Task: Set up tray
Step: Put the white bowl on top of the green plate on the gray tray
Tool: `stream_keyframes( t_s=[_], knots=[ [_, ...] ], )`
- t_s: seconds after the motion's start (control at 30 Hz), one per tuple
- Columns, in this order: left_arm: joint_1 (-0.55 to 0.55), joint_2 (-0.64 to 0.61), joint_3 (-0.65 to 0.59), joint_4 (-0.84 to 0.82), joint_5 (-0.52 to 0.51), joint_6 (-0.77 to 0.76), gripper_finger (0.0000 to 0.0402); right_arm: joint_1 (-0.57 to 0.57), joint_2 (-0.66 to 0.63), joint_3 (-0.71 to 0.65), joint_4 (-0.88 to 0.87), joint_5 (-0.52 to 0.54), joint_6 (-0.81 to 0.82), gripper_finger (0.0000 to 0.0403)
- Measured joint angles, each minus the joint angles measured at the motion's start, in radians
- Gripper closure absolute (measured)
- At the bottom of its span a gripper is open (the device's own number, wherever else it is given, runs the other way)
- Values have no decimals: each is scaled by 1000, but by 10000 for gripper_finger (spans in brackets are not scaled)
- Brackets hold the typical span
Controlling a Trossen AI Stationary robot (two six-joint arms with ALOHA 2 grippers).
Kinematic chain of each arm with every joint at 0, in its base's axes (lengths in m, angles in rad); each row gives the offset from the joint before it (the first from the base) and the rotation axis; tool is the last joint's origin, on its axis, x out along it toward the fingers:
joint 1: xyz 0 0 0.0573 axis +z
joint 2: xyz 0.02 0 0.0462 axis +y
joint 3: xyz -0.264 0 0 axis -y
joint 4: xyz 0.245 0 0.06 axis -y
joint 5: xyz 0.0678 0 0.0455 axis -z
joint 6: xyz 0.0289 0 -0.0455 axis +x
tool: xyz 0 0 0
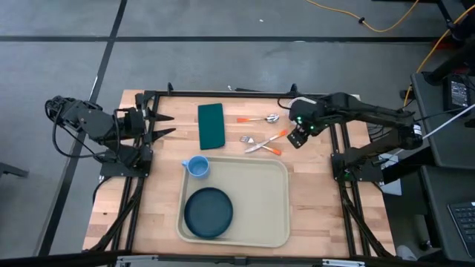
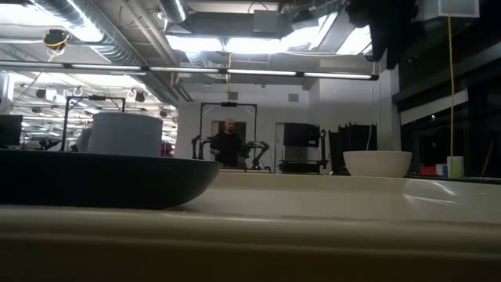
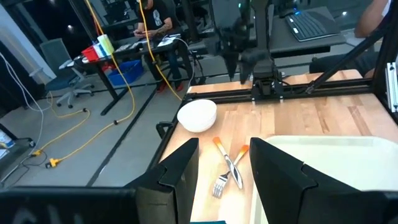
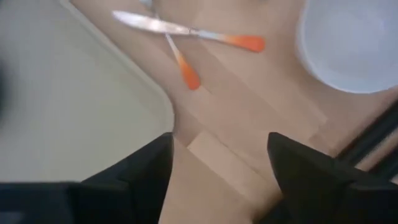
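Observation:
The beige tray lies at the table's near middle, its rim filling the low view's foreground. A dark blue plate rests flat on it, and a light blue cup stands at its far left corner. My right gripper hovers open above the wood just right of the crossed orange-handled knife and fork, past the tray's far right corner. The white bowl sits beside it. My left gripper waits open at the table's left edge.
A dark green napkin lies flat beyond the tray, with an orange-handled spoon to its right. In the left wrist view the bowl and the cutlery lie ahead. Black frame rails edge the table. A person stands far off in the room.

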Motion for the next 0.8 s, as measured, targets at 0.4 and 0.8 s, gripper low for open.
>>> stream_keyframes(
  t_s=[0.4,0.8],
  knots=[
    [0,4,0,0,-16,0,263,-258,5,-95,119,-69,-233,135],
    [0,4,0,0,-27,0,263,-421,123,-95,220,-115,-417,135]
  ],
)
